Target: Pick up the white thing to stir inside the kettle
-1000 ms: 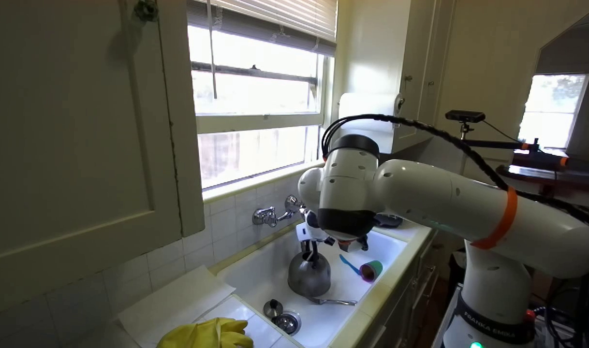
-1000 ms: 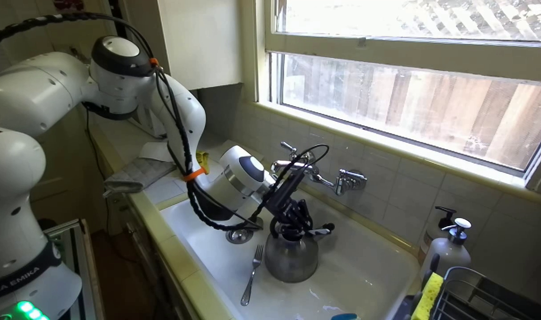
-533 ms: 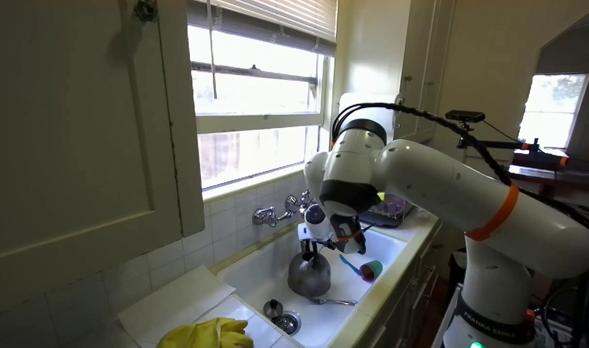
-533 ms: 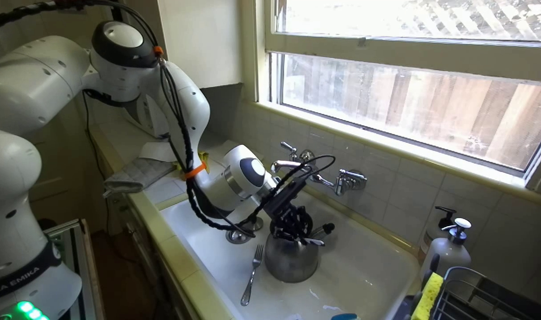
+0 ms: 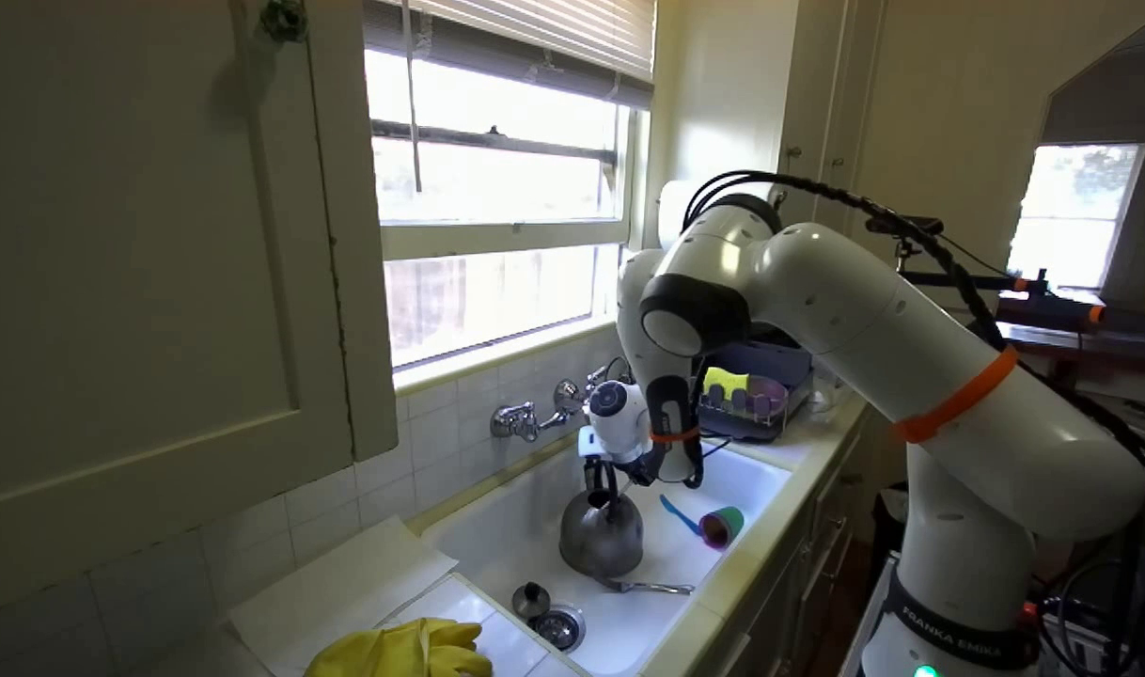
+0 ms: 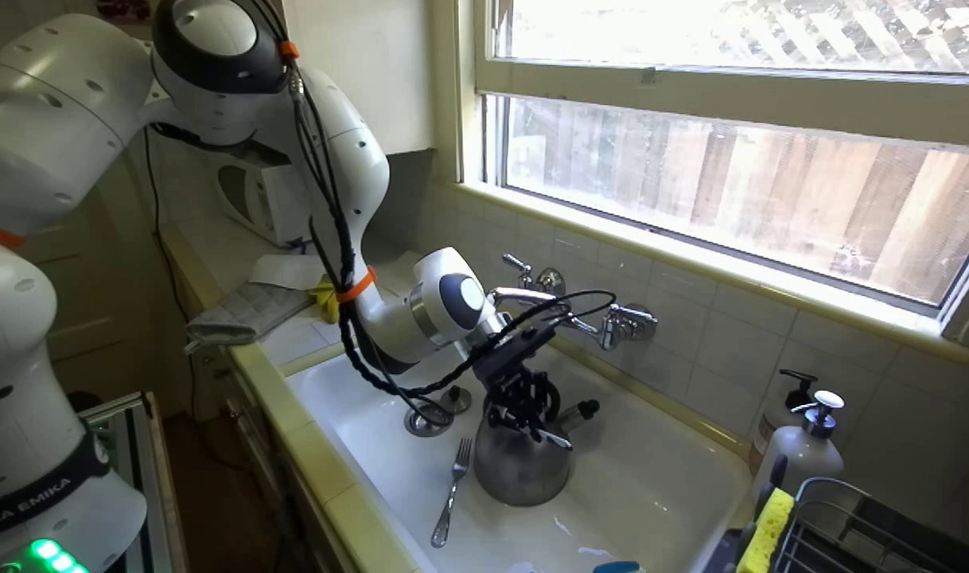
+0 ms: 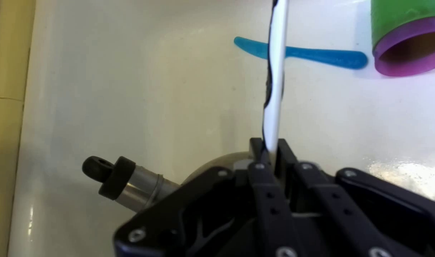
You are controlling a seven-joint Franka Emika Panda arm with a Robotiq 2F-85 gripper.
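Note:
The grey-silver kettle (image 5: 591, 545) stands in the white sink and also shows in an exterior view (image 6: 523, 473). Its spout (image 7: 137, 189) shows in the wrist view, with most of its body hidden behind the gripper. My gripper (image 5: 603, 494) is over the kettle's top in both exterior views (image 6: 532, 426). In the wrist view my gripper (image 7: 268, 148) is shut on a thin white thing with a dark edge (image 7: 276, 53). The white thing sticks out past the fingertips, and its outer end is out of the wrist view. Its other end is hidden between the fingers.
A fork (image 6: 453, 493) lies beside the kettle. A blue knife (image 7: 328, 58) and a green and purple cup (image 7: 406, 39) lie in the sink. The chrome tap (image 6: 524, 294) reaches out close to the wrist. A dish rack (image 6: 858, 525) stands by the sink.
The arm's elbow has risen and the wrist has turned. The white thing's outer end has swung downward and inward in an exterior view. The gripper stays over the kettle, which has not moved.

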